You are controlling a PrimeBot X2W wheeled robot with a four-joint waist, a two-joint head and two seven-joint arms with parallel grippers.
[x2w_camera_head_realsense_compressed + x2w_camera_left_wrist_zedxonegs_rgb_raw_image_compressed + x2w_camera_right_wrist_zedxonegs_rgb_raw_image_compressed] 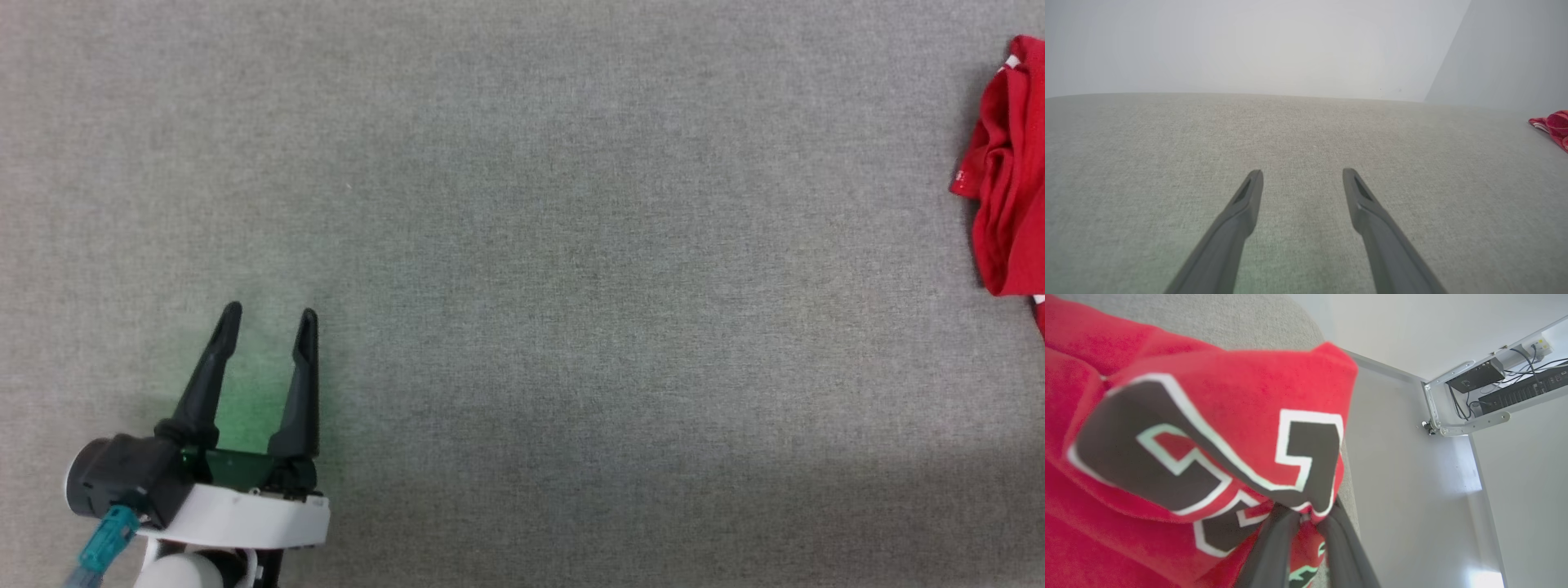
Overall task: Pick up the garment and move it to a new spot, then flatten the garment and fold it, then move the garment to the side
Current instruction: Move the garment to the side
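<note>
Right wrist view: noted right claw (1306,516) opening on garment (1229,388). Noted left claw (270,312) splayed, empty, seven o'clock. Judged release step; next, leave on table.

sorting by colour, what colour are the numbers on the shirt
Black with white outline on the red shirt; best in right wrist view.

Lab-like room: bracketed wall electronics (1480,375)

Grey cloth surface (522,245), garment (1008,204) at edge
</note>
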